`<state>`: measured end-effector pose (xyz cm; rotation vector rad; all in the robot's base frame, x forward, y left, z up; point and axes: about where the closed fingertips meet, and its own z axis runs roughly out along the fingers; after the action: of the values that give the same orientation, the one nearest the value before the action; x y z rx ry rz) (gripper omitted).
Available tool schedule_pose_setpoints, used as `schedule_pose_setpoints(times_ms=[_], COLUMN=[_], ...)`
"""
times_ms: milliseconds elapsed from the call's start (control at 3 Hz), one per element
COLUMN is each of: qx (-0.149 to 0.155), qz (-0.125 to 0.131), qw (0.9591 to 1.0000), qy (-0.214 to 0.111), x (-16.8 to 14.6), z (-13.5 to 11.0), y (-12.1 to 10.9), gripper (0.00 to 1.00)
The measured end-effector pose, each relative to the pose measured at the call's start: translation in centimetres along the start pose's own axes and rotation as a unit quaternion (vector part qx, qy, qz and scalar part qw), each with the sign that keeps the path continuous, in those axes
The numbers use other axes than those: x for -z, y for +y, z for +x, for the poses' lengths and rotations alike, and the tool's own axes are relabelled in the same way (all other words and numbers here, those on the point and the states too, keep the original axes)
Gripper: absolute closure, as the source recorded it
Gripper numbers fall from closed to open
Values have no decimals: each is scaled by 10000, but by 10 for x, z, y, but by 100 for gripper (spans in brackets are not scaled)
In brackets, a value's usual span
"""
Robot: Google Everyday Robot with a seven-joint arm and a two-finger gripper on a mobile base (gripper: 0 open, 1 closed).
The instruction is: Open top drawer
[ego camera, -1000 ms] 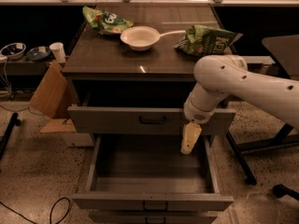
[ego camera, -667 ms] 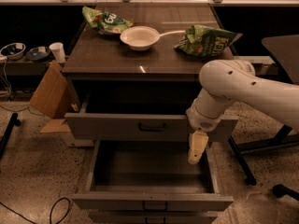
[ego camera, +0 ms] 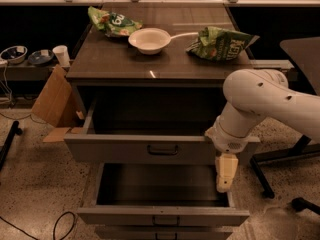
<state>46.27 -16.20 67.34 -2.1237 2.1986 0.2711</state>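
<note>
Camera view: a bowl (ego camera: 149, 39) sits between two snack bags (ego camera: 112, 23) on the desk (ego camera: 200, 66). The top drawer (ego camera: 115, 149) and lower drawer (ego camera: 125, 216) are open. The end effector (ego camera: 224, 183) hangs at the top drawer's right end; I cannot tell its grip.

cabinet top (ego camera: 150, 61): bowl (ego camera: 149, 39), left green bag (ego camera: 112, 23), right green bag (ego camera: 220, 43) | gripper (ego camera: 223, 183): below, front-right

dim warm light, glare spot on cabinet top (ego camera: 210, 66), pale gripper (ego camera: 224, 176) over shadowed lower drawer (ego camera: 160, 216)

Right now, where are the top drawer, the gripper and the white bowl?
top drawer (ego camera: 115, 150), camera view, on its grey front.
gripper (ego camera: 224, 184), camera view, its tip, below the top drawer's right end.
white bowl (ego camera: 149, 40), camera view, on its inner wall.
</note>
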Motion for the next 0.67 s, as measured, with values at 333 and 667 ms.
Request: schedule_pose_setpoints(times_ms=[333,667], qx=[-44,-136], qz=[365,979], qw=[9993,9949], qy=[-58,-195], x=[33,81], z=[3,-8], y=[-2,-19], gripper=[0,0])
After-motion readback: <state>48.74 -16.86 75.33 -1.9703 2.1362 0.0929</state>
